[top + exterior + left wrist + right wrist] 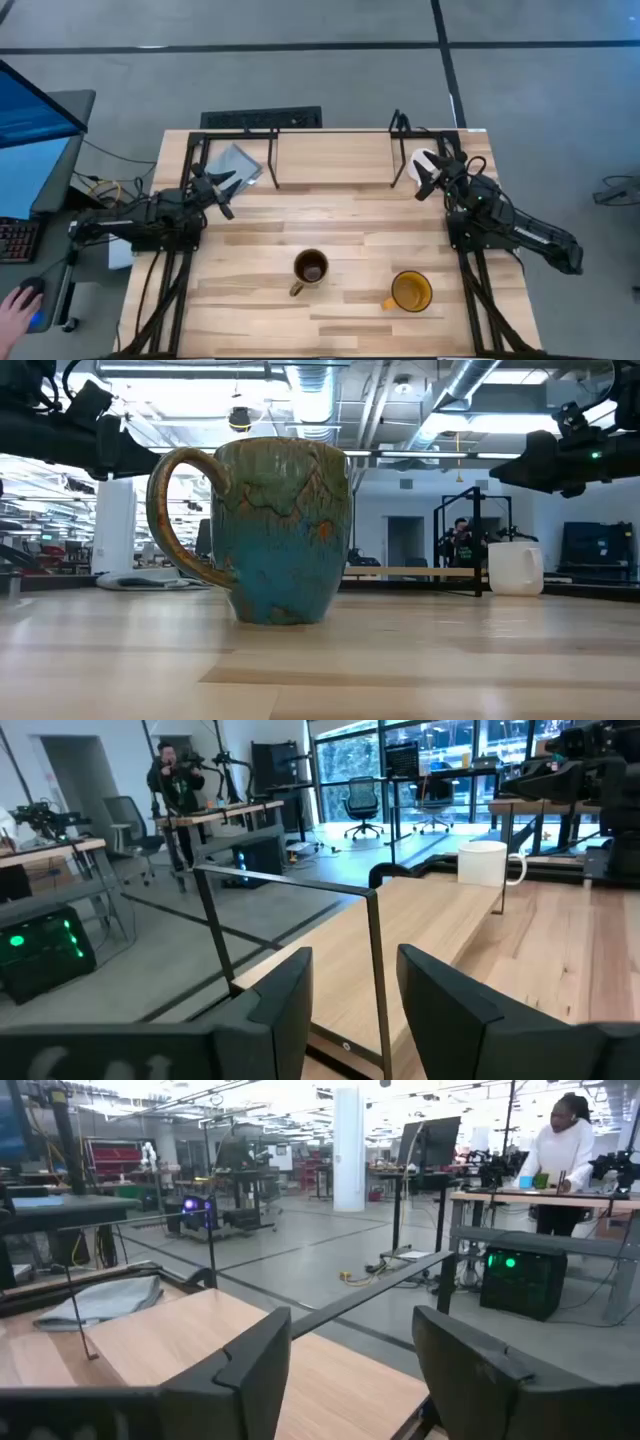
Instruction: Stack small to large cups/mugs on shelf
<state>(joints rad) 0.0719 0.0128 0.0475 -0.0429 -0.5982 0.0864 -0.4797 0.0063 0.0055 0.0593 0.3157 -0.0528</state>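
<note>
Brown mug (pixel 311 268) glazed teal-green outside, fills the low view and hides the mid worktop (pixel 350 215); yellow-orange mug (pixel 411 291) sits just beside it at the near edge, both well apart from either claw. White mug (pixel 424 162) is half covered by the right claw (pixel 430 178), fingers spread empty right over it at the shelf's (pixel 330 132) right end. Left claw (pixel 222 193) spread, empty, near the shelf's left legs.

From above we look straight down on the whole table (pixel 340 215). Low, we sit level beside the brown mug (pixel 268 530). Both wrist views face outward over the shelf (pixel 372 935).
</note>
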